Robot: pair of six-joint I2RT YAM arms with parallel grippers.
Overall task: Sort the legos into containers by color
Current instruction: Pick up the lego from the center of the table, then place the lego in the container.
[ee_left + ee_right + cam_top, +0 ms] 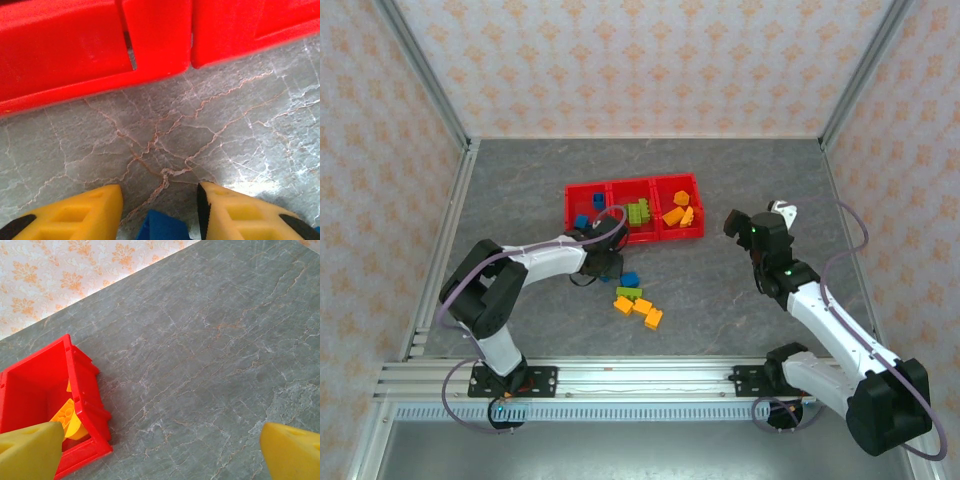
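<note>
Here: glossy red bins (75, 50), marble-veined tabletop (225, 140), angular blue brick (162, 227), probably plastic.

The left arm (535, 258) and the right arm (835, 322) are alike: white moulded link shells joined by bulky black joint housings, each with a thin lilac-grey cable (447, 296) looping loosely beside it, and small green lights (786, 270) glow on the right arm's black wrist section. The left hand (159, 191) carries two blunt yellow plastic fingers (75, 215) with shallow rectangular recesses and black patches at their outer edges. The right hand (160, 450) has the same yellow wedge-shaped tips.
</note>
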